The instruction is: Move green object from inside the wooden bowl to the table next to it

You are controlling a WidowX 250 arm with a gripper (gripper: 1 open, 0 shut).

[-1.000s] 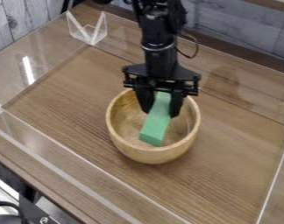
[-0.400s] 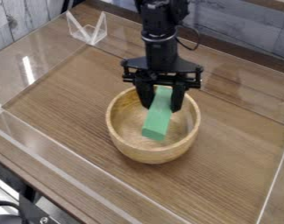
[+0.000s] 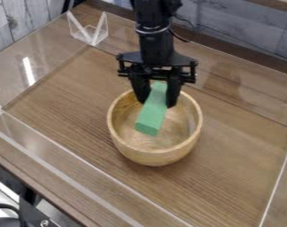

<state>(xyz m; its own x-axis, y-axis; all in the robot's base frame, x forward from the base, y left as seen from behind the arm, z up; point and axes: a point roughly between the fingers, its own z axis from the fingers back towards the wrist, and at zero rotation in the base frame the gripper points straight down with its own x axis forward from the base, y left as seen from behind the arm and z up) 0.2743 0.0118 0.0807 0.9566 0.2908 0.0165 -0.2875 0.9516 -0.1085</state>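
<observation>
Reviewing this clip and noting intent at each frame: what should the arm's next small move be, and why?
Probably a small lift straight up: the gripper appears closed on the upper end of the green block, whose lower end still seems to be within the wooden bowl, so it likely needs to clear the rim before going sideways.

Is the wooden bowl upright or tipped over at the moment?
Upright: the wooden bowl shows its open rim facing up, with its inside visible from above.

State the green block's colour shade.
Bright mint green, uniform with no pattern visible; the camera view shows it best.
</observation>
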